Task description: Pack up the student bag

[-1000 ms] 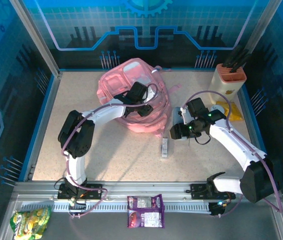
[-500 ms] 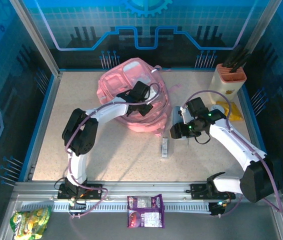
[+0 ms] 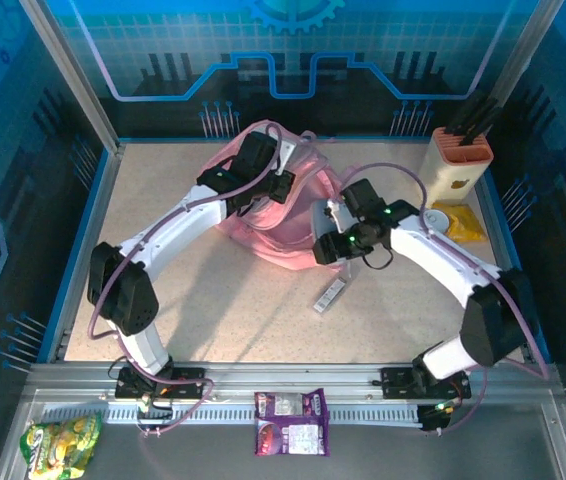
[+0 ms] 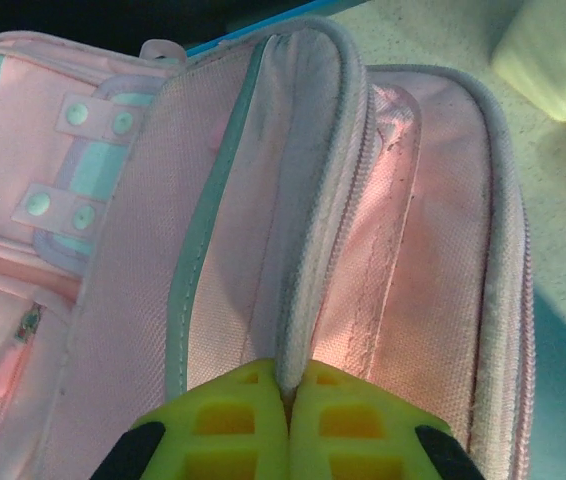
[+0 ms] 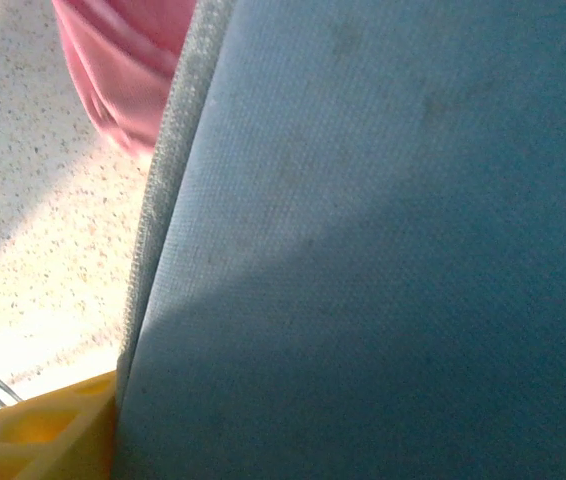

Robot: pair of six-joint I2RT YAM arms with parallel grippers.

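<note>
At the table's (image 3: 163, 290) back centre, the soft pink fabric backpack (image 3: 273, 235) slumps, mouth pulled open.
Left claw (image 4: 285, 385) is pinched tight on the limp zip rim (image 4: 308, 200), a good hold since the cloth likely sags anywhere else; right claw (image 3: 328, 245), spread wide, grips a flat grey fabric-covered slab (image 5: 383, 250) beside the opening. Visible lining looks bare.

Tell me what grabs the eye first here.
The pink bag at the back middle of the table, with the left fingers pinched shut on one of its zip-edged flaps. Just right of it, the right fingers hold a grey pouch close beside the bag.
</note>
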